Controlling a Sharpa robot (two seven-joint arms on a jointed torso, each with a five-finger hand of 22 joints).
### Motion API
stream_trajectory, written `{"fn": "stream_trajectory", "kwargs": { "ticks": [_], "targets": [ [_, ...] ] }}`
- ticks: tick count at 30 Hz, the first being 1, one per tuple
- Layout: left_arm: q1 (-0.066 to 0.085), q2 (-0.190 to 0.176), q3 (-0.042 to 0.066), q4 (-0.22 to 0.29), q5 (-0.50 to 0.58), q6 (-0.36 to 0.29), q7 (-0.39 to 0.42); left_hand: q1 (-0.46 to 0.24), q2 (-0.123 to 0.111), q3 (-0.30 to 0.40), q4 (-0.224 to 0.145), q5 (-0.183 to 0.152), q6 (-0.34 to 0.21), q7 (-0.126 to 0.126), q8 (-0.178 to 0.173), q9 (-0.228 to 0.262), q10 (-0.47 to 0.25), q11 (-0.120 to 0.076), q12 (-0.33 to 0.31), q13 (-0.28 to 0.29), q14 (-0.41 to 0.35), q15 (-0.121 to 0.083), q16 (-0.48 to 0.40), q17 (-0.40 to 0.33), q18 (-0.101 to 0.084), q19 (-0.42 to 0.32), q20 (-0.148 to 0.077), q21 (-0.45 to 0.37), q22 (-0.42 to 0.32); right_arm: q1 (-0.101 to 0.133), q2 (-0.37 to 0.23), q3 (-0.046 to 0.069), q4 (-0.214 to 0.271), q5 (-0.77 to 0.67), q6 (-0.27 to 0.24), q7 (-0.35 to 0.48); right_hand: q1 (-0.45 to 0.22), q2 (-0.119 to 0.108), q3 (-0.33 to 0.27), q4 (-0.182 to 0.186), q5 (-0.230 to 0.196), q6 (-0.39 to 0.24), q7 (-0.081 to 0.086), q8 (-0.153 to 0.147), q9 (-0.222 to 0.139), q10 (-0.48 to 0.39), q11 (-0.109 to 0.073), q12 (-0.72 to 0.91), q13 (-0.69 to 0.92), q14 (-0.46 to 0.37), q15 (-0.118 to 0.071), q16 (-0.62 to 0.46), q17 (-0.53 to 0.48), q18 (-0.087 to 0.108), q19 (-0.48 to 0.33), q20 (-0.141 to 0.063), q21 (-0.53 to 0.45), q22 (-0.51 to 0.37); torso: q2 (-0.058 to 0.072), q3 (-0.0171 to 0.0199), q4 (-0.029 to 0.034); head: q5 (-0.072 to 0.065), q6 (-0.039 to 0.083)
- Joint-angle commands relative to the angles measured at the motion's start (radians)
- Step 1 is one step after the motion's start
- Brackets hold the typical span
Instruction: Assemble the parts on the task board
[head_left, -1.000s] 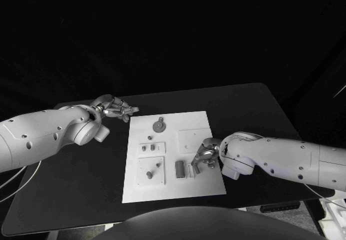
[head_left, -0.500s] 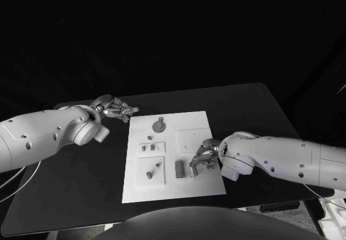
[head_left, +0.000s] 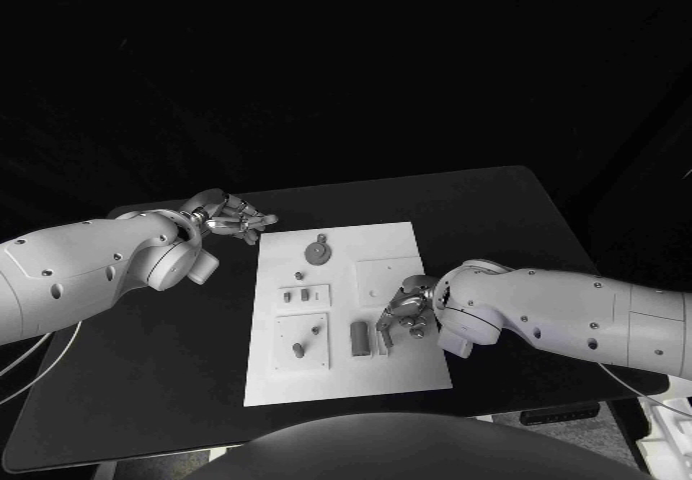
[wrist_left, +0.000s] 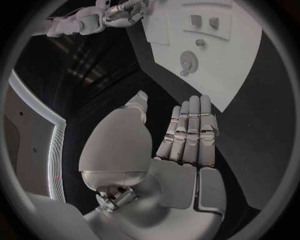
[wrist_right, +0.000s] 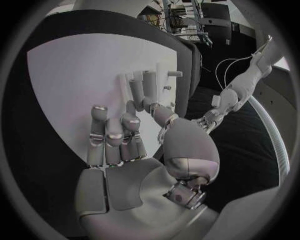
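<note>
The white task board (head_left: 346, 310) lies in the middle of the black tabletop (head_left: 490, 210), slightly below the centre of the head view. On it, a round grey part (head_left: 317, 250) with a small stem sits near the board's upper left. Two small parts (head_left: 299, 295) stand in a raised square block at the left edge, and another block below it carries two pegs. A dark upright part (head_left: 359, 337) stands in the board's lower middle.

The right hand (head_left: 407, 312) reaches in from the right side of the frame over the board's lower right. Its fingers (wrist_right: 139, 90) curl down beside the dark part and a pale piece (head_left: 382, 340); whether they grip anything cannot be told.

The left hand (head_left: 231, 217) hovers at the upper left, off the board's corner, with its fingers (wrist_left: 190, 130) straight, apart and empty.
</note>
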Motion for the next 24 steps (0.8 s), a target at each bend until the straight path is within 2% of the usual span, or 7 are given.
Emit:
{"fn": "stream_trajectory", "kwargs": {
  "ticks": [1,10,16,24],
  "targets": [
    [0.002,0.000,0.001,0.004,-0.003,0.013,0.001,0.004,-0.004,-0.005,-0.002,-0.005,0.003,-0.003,0.000,-0.001,0.005,-0.002,0.003,-0.001,0.004,0.000,-0.007,0.001,0.012,0.008,0.000,-0.007,-0.001,-0.005,0.003,-0.002,-0.005,-0.001,0.031,-0.005,-0.010,-0.001,-0.002,0.001,0.003,0.002,0.002,-0.004,-0.002,0.002,-0.003,0.002,-0.002,0.005,-0.002,0.005,-0.001,0.015,0.005,-0.004,0.004,0.018,0.000,0.0004,-0.0009,0.002,0.000],
    [0.002,0.004,0.000,-0.001,-0.007,0.015,0.000,0.003,-0.005,-0.004,-0.002,-0.005,0.003,-0.003,0.000,-0.002,0.005,-0.002,0.003,-0.001,0.004,0.000,-0.007,0.001,0.011,0.008,0.000,-0.007,-0.001,-0.008,0.008,-0.002,-0.014,-0.013,0.048,-0.008,-0.018,-0.006,-0.003,0.005,0.003,0.001,0.003,-0.006,-0.005,0.000,-0.001,0.000,-0.002,0.003,-0.002,0.004,-0.001,0.015,0.004,-0.003,0.003,0.018,0.000,0.0009,-0.0006,0.000,0.000],
    [0.002,0.004,0.000,-0.001,-0.007,0.015,0.000,0.002,-0.005,-0.004,-0.002,-0.005,0.003,-0.003,0.000,-0.002,0.005,-0.002,0.003,-0.001,0.004,0.000,-0.007,0.001,0.011,0.008,0.000,-0.007,-0.001,-0.009,0.007,-0.002,-0.017,-0.018,0.056,-0.010,-0.021,-0.007,-0.003,0.007,0.003,0.001,0.003,-0.006,-0.006,0.000,-0.001,0.000,-0.001,0.003,-0.002,0.004,-0.001,0.015,0.004,-0.003,0.003,0.018,0.002,-0.0002,-0.0014,-0.001,0.000],
    [0.002,0.002,0.000,0.001,-0.007,0.014,0.000,0.002,-0.005,-0.004,-0.002,-0.005,0.003,-0.003,0.000,-0.002,0.005,-0.002,0.003,-0.001,0.004,0.000,-0.007,0.002,0.011,0.008,0.000,-0.007,-0.001,-0.015,0.015,-0.002,-0.027,-0.021,0.061,-0.011,-0.024,-0.008,-0.003,0.010,0.003,0.001,0.003,-0.007,-0.006,-0.001,-0.001,0.000,-0.001,0.002,-0.002,0.004,-0.001,0.015,0.003,-0.003,0.003,0.017,0.000,0.0006,0.0003,0.001,0.000]
  ]
}}
